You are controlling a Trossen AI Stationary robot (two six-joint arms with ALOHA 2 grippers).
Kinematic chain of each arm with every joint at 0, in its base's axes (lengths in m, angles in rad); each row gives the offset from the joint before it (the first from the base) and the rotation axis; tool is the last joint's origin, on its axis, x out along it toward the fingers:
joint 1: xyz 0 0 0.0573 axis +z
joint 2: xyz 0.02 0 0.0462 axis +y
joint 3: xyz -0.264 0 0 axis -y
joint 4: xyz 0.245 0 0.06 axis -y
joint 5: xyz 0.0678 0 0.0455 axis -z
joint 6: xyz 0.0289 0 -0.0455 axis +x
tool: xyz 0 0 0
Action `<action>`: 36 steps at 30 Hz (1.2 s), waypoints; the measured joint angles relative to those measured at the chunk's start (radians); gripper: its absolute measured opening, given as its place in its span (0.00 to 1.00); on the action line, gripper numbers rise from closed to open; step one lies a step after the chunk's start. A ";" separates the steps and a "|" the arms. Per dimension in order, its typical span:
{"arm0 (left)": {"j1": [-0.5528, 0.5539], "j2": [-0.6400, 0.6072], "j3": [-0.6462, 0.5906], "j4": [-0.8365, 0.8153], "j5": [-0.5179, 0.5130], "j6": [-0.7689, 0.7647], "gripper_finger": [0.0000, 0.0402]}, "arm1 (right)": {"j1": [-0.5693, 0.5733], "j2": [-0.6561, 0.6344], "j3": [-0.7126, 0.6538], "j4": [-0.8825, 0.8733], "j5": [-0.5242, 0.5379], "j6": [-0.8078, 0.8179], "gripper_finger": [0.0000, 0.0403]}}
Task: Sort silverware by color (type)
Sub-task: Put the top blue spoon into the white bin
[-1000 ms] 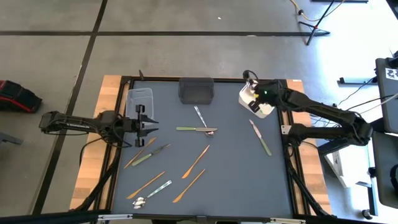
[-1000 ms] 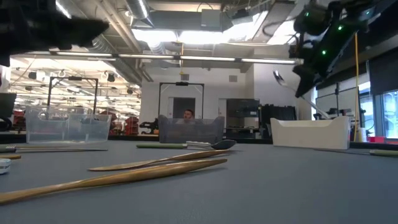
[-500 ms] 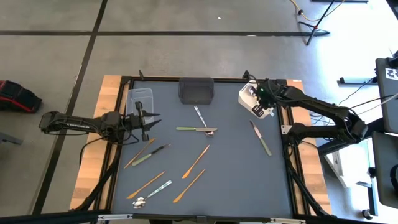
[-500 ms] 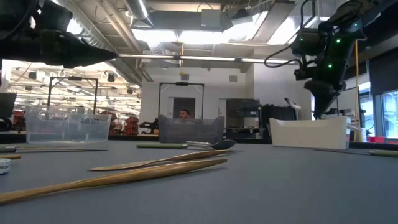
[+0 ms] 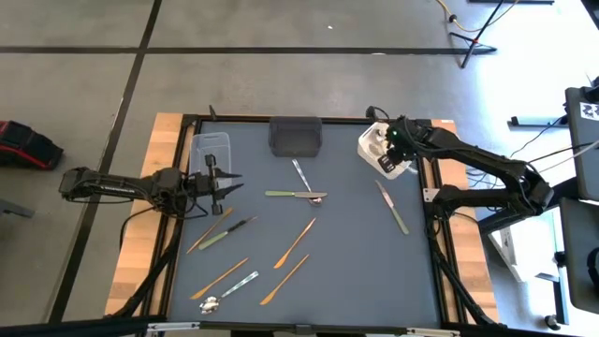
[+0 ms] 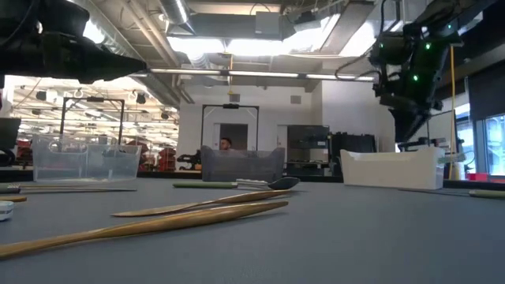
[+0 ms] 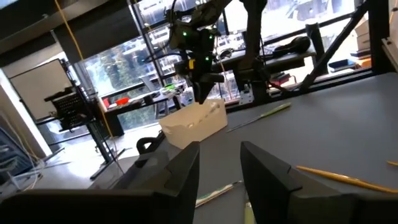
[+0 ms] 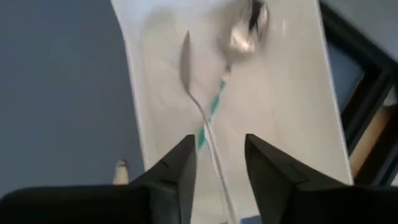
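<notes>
The right gripper (image 5: 382,150) hangs open and empty over the white tub (image 5: 372,143) at the tabletop's far right corner, where silver spoons (image 8: 198,99) collect. The left gripper (image 5: 223,180), open and empty, waits by the near-left cutlery (image 5: 227,232).

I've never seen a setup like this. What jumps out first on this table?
Slim cutlery lies scattered over the dark table, with copper-gold pieces clustered toward the front left. The right gripper hangs with open fingers over the white tub at the back right, where silver spoons already lie. The left gripper hovers open beside the clear tub.
</notes>
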 joint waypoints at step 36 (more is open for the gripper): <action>0.000 0.098 0.001 0.191 -0.199 -0.182 0.45 | 0.485 0.577 0.085 1.017 -0.016 0.110 0.37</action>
